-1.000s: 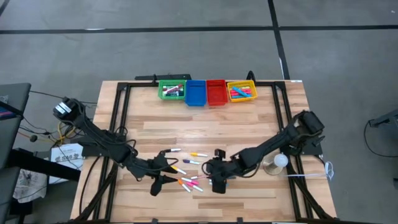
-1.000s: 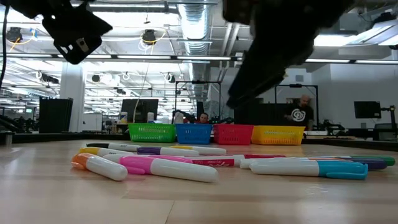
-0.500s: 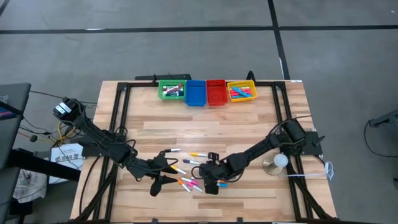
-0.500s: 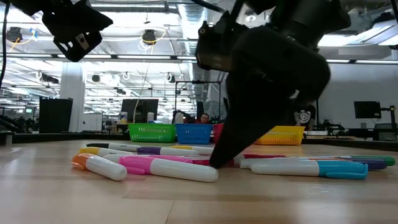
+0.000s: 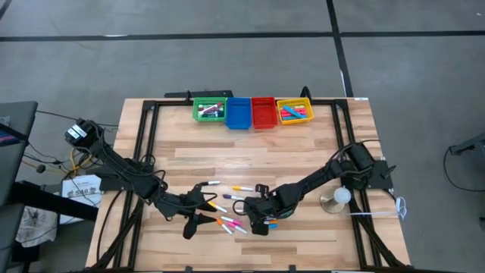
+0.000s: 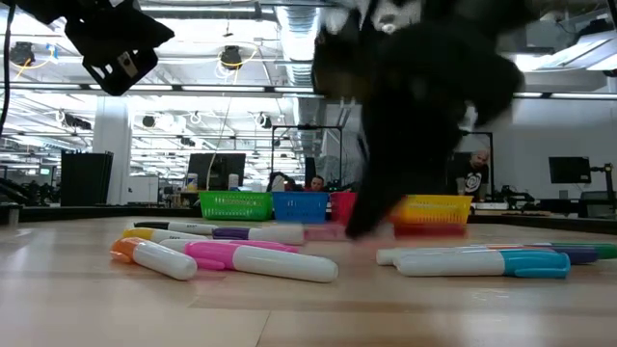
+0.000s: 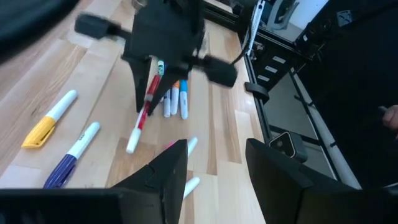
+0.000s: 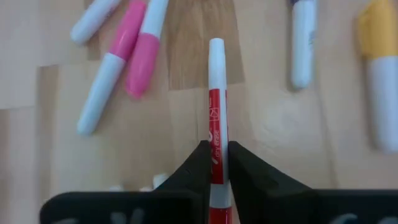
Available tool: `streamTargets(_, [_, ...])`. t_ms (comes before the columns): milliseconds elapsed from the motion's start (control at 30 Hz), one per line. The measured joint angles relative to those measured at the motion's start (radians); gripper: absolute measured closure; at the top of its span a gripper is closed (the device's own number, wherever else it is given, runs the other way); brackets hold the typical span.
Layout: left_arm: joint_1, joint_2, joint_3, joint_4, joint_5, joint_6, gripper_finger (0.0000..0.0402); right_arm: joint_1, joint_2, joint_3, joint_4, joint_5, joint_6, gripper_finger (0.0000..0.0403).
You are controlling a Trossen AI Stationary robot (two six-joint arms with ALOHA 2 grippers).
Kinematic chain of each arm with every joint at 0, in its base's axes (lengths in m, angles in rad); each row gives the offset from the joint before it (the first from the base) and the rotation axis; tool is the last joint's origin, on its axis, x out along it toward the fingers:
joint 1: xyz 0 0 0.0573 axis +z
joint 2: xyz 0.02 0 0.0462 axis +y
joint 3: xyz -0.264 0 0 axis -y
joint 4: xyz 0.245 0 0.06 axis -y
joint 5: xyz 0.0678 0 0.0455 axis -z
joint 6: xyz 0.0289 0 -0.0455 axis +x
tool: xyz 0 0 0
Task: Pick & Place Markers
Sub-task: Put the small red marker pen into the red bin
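With green bin [image 5: 209,110] and yellow bin [image 5: 295,111] already holding markers, roughly a dozen loose markers [image 5: 230,210] left near the table's front. Right gripper [image 8: 214,163] clamped on a red marker [image 8: 215,124] among them; left gripper [image 7: 214,163] parted, holding nothing, just beside.

One camera looks straight down on the whole table [image 5: 250,163], one sits level at its surface facing the room, and two wrist cameras look closely at the same scattered markers [image 5: 231,221].

the right end effector [image 8: 216,163] has closed on a red marker [image 8: 216,106], lifting it.
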Motion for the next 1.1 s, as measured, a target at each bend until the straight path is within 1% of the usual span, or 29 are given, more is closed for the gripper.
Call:
streamTargets(67, [0.0,-0.002,0.0,-0.001,0.0,0.0,0.0239,-0.002,-0.012,0.037,-0.022,-0.004,-0.004,0.0366])
streamTargets(133, [0.0,-0.008,0.0,-0.004,0.0,0.0,0.0239,-0.002,-0.032,0.063,-0.099,-0.002,-0.021,0.0378])
streamTargets(167, [0.0,-0.017,0.0,-0.01,0.001,0.009,0.0239,-0.002,-0.034,0.085,-0.11,0.0,-0.028,0.0386])
streamTargets(267, [0.004,-0.058,-0.001,-0.016,0.0,0.064,0.0239,-0.002,-0.075,0.132,-0.172,0.023,-0.042,0.0388])
streamTargets(300, [0.004,-0.086,-0.001,-0.044,-0.002,0.09,0.0239,-0.003,-0.09,0.154,-0.172,0.042,-0.047,0.0385])
streamTargets(367, [0.01,-0.135,-0.001,-0.048,-0.014,0.145,0.0239,-0.008,-0.126,0.184,-0.203,0.077,-0.05,0.0377])
streamTargets(433, [0.013,-0.208,-0.001,-0.086,-0.025,0.213,0.0239,-0.022,-0.163,0.215,-0.24,0.119,-0.057,0.0374])
streamTargets(533, [0.024,-0.307,0.0,-0.093,-0.056,0.299,0.0239,-0.05,-0.236,0.244,-0.272,0.19,-0.069,0.0384])
streamTargets(600, [0.028,-0.372,0.0,-0.11,-0.075,0.36,0.0239,-0.075,-0.284,0.261,-0.249,0.228,-0.08,0.0388])
streamTargets(633, [0.033,-0.401,0.0,-0.111,-0.079,0.391,0.0239,-0.088,-0.311,0.26,-0.263,0.247,-0.084,0.0388])
streamTargets(733, [0.049,-0.485,0.0,-0.202,-0.099,0.468,0.0239,-0.138,-0.376,0.259,-0.268,0.285,-0.086,0.0388])
streamTargets(833, [0.079,-0.564,0.0,-0.306,-0.101,0.507,0.0239,-0.193,-0.429,0.259,-0.289,0.307,-0.085,0.0381])
streamTargets(967, [0.119,-0.671,0.0,-0.46,-0.093,0.521,0.0239,-0.262,-0.465,0.259,-0.312,0.311,-0.085,0.0377])
streamTargets(1100, [0.169,-0.739,0.0,-0.554,-0.091,0.521,0.0239,-0.316,-0.473,0.259,-0.333,0.294,-0.088,0.0386])
